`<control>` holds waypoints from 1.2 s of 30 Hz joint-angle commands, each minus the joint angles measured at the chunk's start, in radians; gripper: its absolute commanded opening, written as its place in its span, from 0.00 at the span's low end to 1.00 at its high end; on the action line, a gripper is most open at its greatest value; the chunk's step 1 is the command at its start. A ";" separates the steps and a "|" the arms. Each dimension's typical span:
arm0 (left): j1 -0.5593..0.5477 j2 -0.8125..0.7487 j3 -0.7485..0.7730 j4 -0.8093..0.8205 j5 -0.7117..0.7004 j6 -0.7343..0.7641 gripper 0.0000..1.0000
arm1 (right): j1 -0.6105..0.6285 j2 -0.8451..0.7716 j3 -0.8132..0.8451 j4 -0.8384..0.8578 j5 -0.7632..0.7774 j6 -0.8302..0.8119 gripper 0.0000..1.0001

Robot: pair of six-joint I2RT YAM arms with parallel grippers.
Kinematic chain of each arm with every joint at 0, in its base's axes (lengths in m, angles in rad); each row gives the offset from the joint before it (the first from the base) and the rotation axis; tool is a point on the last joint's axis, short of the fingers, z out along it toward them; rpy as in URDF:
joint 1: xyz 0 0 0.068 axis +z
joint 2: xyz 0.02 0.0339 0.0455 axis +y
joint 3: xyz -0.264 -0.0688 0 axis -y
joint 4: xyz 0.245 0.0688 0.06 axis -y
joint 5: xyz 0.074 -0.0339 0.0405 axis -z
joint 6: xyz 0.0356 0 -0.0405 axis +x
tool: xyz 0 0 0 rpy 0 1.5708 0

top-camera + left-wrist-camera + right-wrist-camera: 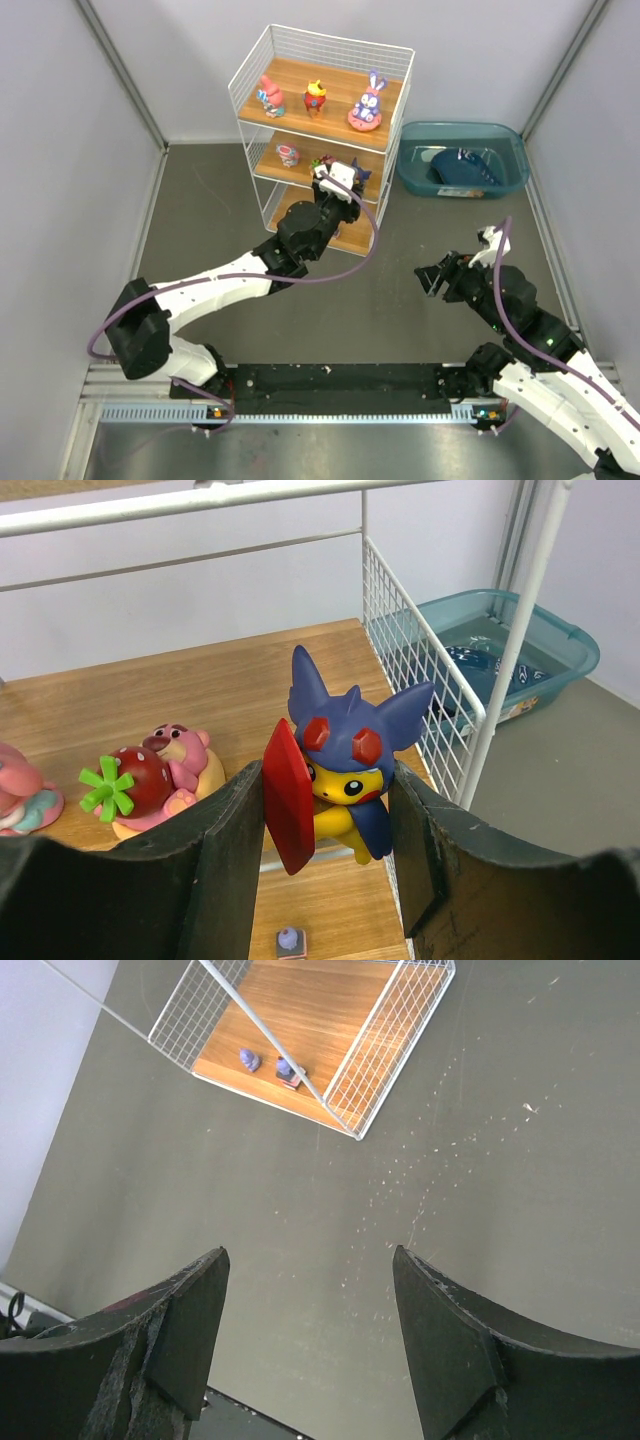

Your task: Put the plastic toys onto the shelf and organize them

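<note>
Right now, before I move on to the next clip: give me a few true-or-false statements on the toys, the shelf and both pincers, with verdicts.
1. The top tier of the shelf holds three toys. True: a pink toy, a red toy and a purple bunny.
2. The right pincer grips a toy. False: it is open and empty above the table.
3. The left pincer has a blue-hooded figurine between its fingers at the middle tier. True.
4. The teal bin stands left of the shelf. False: in the top view it stands to the right.
5. The bottom tier holds nothing. False: two small purple pieces lie there.
</note>
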 commanded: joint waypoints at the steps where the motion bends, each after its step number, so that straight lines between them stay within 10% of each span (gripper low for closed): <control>1: 0.022 0.018 0.056 0.091 0.024 -0.033 0.00 | -0.012 -0.004 0.007 0.003 0.019 -0.020 0.68; 36: 0.088 0.132 0.103 0.132 0.082 -0.140 0.00 | -0.012 -0.005 0.038 -0.089 0.080 -0.025 0.99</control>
